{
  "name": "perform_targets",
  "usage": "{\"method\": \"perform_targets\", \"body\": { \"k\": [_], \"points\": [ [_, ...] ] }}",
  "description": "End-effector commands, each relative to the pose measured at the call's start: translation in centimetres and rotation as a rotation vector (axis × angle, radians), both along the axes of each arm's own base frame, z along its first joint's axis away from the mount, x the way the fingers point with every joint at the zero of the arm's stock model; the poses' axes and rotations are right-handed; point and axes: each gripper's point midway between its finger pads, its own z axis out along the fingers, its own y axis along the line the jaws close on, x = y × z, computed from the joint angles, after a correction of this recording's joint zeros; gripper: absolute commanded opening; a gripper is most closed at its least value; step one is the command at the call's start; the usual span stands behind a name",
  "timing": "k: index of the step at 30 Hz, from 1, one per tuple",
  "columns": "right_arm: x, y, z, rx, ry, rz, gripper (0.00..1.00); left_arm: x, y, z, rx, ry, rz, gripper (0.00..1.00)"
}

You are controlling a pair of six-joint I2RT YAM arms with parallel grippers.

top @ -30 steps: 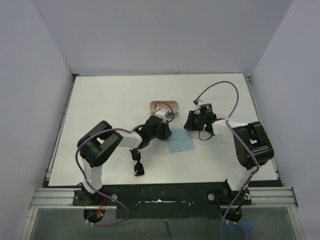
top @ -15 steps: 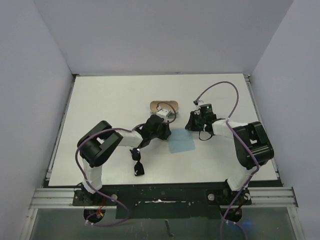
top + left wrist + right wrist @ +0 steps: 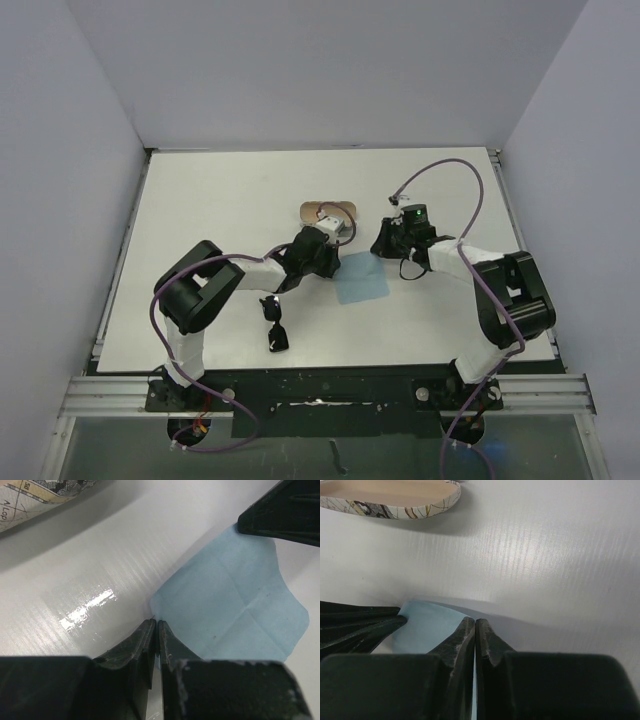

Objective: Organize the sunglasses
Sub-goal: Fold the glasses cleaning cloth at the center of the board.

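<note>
The sunglasses (image 3: 275, 325), black-framed, lie on the white table near the front, left of centre, with no gripper on them. A light blue cloth (image 3: 362, 283) lies at the table's centre. My left gripper (image 3: 337, 262) is at the cloth's far-left corner; in the left wrist view its jaws (image 3: 156, 622) are pressed together on the cloth (image 3: 235, 605) edge. At the far-right corner my right gripper (image 3: 381, 250) is shut too, its jaws (image 3: 475, 621) pinching the cloth (image 3: 427, 622), whose edge curls up off the table.
An open oval patterned case (image 3: 320, 209) sits just behind the left wrist, and it shows in both wrist views (image 3: 45, 500) (image 3: 395, 497). Grey walls enclose the table on three sides. A metal rail runs along the near edge.
My right gripper's jaws have closed fully at the cloth's corner. The left jaws closed a little more. Both wrists edged slightly; the sunglasses and case stayed put.
</note>
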Motion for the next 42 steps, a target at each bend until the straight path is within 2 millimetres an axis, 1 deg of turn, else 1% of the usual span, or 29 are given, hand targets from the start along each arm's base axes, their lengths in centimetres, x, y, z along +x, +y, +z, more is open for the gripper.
{"method": "perform_targets", "body": {
  "k": [1, 7, 11, 18, 23, 29, 36, 42],
  "points": [
    [0.2, 0.0, 1.9, 0.006, -0.063, -0.007, 0.00, 0.7, 1.0, 0.1, 0.062, -0.013, 0.005, 0.08],
    [0.3, 0.1, 1.8, 0.003, -0.063, -0.010, 0.00, 1.5, 0.8, 0.7, 0.095, -0.044, -0.016, 0.08],
    [0.3, 0.0, 1.6, -0.001, -0.064, -0.014, 0.00, 2.2, 0.8, 1.2, 0.087, -0.053, -0.016, 0.09],
    [0.7, -0.2, 1.2, -0.005, -0.069, -0.026, 0.00, 3.0, 0.1, 2.0, 0.091, -0.078, -0.030, 0.09],
    [1.2, -0.4, 1.3, -0.001, -0.086, -0.043, 0.00, 2.8, -0.6, 2.2, 0.072, -0.078, -0.048, 0.09],
    [1.8, -0.3, 1.6, 0.006, -0.100, -0.044, 0.00, 2.7, -0.5, 2.3, 0.074, -0.077, -0.050, 0.09],
    [1.3, -0.2, 1.7, 0.011, -0.101, -0.040, 0.00, 1.7, -0.2, 2.2, 0.059, -0.070, -0.043, 0.09],
    [0.8, -0.2, 1.2, 0.005, -0.093, -0.034, 0.00, 1.6, -0.1, 2.6, 0.051, -0.076, -0.031, 0.08]
  ]
}}
